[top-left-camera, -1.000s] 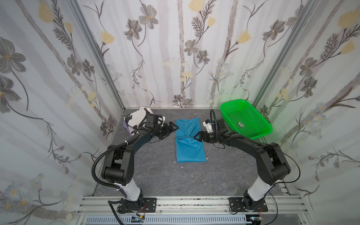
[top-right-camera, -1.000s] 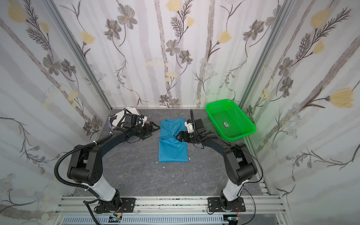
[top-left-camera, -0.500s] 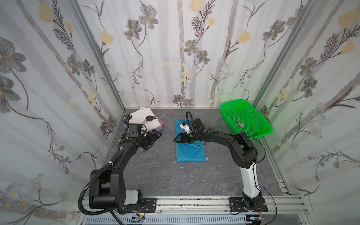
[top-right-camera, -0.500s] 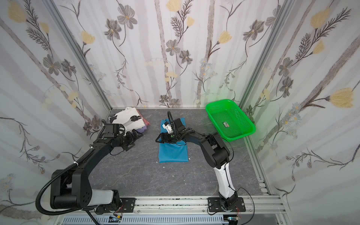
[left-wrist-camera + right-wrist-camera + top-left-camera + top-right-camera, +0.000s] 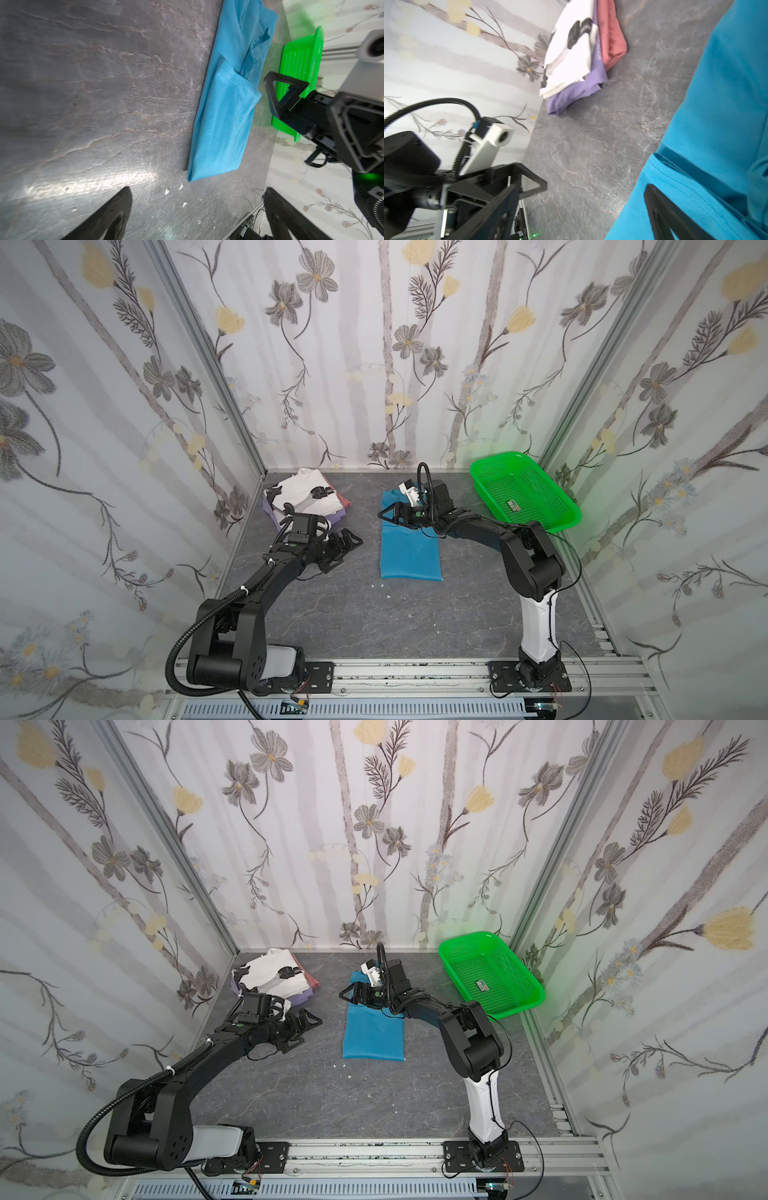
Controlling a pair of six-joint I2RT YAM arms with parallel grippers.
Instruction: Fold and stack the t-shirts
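Blue cloth holds the middle of the grey stone-look tabletop (image 5: 374, 622). It is the bright blue t-shirt (image 5: 409, 551), already narrowed into a long strip running near to far, with a hemmed flap, the shirt's bottom end, folded up over its near half. The right gripper (image 5: 384, 516) hangs over the strip's far end with its jaws spread wide and nothing between them. One finger (image 5: 658, 207) shows against the cloth, but we cannot tell whether it touches. The left gripper (image 5: 351, 542), likewise wide open and empty, hovers over bare table just left of the shirt. We judge the step in hand to be the crosswise fold. To do it well, the grippers should pinch the two corners of one end through every layer, lift low and carry them evenly to the other end, so the strip does not skew or the flap spill out. At the far left sits the stack: a white t-shirt (image 5: 305, 493) with black-grey print on top, a lavender t-shirt (image 5: 577, 93) under it, a pinkish-red t-shirt (image 5: 612, 41) showing at its right edge. The left arm (image 5: 282, 568) lies between the blue shirt and that stack and would have to clear the way. A green mesh basket (image 5: 494, 458) sits far right, well apart, with only a small label (image 5: 513, 505) inside. A few white specks (image 5: 388, 596) dot the table by the shirt's near edge.
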